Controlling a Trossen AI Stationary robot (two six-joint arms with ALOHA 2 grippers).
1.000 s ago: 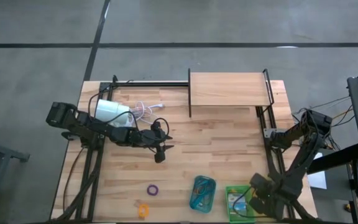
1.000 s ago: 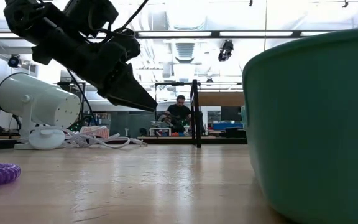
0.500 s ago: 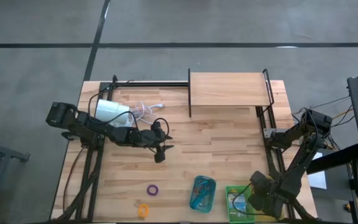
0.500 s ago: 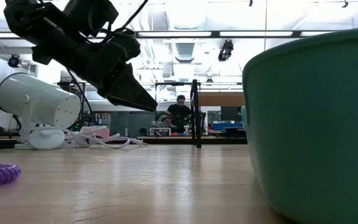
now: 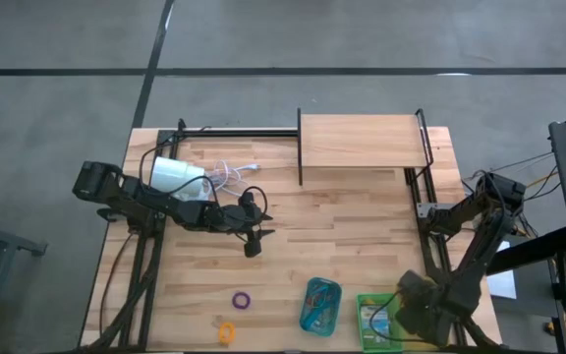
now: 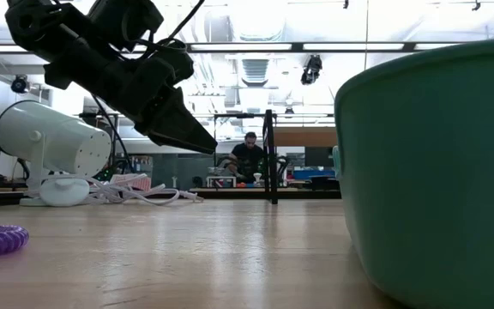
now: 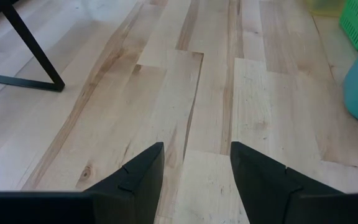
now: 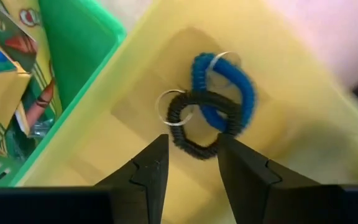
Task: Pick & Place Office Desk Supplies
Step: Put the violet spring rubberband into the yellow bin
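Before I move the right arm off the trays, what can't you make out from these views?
- Yellow tray: hidden in the high view under the right gripper.
- Teal tray: its contents are too small in the high view, walled off in the low view.
- Orange loop: tiny, near the high view's bottom edge.
- Black loop and blue loop: which lies on top is unclear.

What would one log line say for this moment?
right gripper: open above yellow plastic tray | black coiled loop, blue coiled loop: in tray | left gripper: open, idle mid-table
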